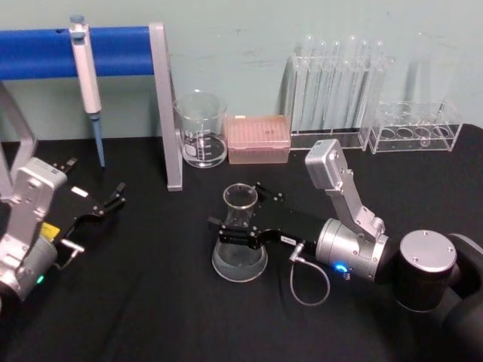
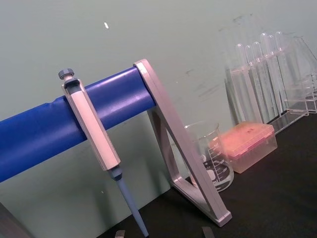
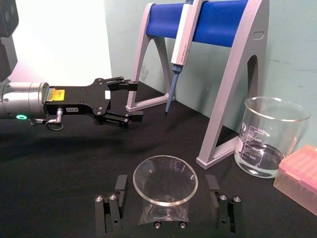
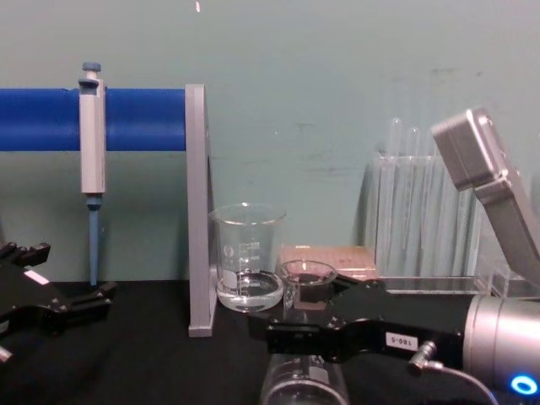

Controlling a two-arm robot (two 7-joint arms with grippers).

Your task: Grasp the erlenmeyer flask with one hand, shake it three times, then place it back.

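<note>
The erlenmeyer flask (image 1: 240,230) stands upright on the black table, mid-front. In the right wrist view I look down into its flared rim (image 3: 165,179); in the chest view its mouth (image 4: 308,275) rises above the black jaws. My right gripper (image 1: 235,208) reaches in from the right, open, with one jaw on each side of the flask's neck and a small gap on both sides (image 3: 166,184). Over at the left, my left gripper (image 1: 113,200) hovers open and holds nothing; the right wrist view shows it too (image 3: 130,101).
A glass beaker (image 1: 201,128) and a pink tip box (image 1: 259,139) sit behind the flask. A pipette (image 1: 87,75) hangs on the blue-barred stand (image 1: 167,105) at back left. Test tube racks (image 1: 336,90) (image 1: 419,127) line the back right.
</note>
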